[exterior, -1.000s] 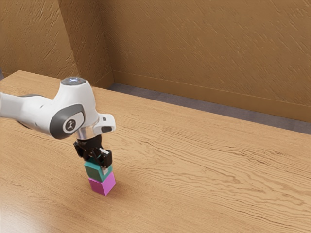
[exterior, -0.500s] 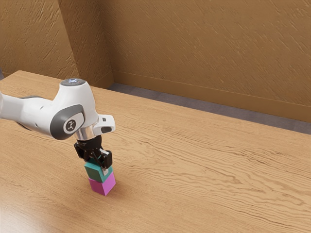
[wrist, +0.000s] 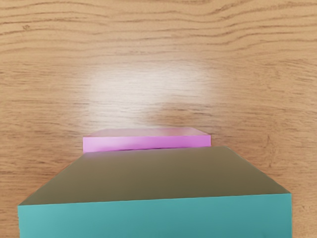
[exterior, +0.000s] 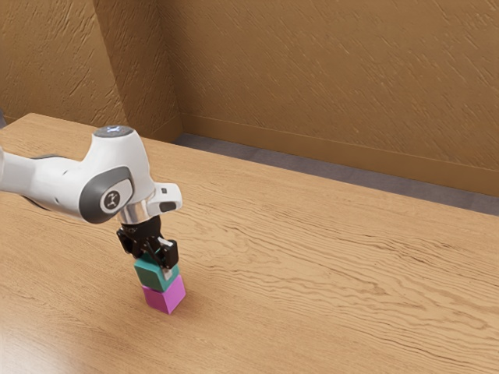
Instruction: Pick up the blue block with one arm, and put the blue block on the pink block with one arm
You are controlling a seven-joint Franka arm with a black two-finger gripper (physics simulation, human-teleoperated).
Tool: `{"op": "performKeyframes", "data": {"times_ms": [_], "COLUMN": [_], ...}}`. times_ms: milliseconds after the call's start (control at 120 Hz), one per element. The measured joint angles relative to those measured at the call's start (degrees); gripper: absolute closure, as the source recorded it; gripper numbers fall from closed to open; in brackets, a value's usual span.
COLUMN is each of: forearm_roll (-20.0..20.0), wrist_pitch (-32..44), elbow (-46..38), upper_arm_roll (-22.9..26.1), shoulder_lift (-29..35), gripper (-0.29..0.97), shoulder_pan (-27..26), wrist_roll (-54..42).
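- the blue block (exterior: pixel 156 275) sat on the pink block (exterior: pixel 165 296), lower left of the frame, on the table (exterior: pixel 335 257).
- the gripper (exterior: pixel 150 257) hung right on top of the blue block; clamped or apart, i cannot tell.

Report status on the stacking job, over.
Gripper right at the top of the blue-green block. Block resting on the pink block, stack upright on the table. Nothing in the way.

No readable text, numbers or brands were found. A small white mark on the arm's grey joint cover (exterior: pixel 114 199) was illegible.
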State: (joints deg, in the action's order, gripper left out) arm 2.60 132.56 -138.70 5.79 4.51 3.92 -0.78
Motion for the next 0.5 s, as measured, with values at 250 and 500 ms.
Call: {"op": "performKeyframes", "data": {"times_ms": [250,500], "forearm_roll": [-0.1,-0.1], "wrist_pitch": [0.25,0.4], "elbow": [0.08,0.08], "upper_arm_roll": [-0.76,-0.84], "shoulder_lift": [-0.31,-0.31], "gripper": [0.29,0.23], "shoulder_pan": [0.03,0.03], "wrist_roll": [-0.18,-0.63]}}
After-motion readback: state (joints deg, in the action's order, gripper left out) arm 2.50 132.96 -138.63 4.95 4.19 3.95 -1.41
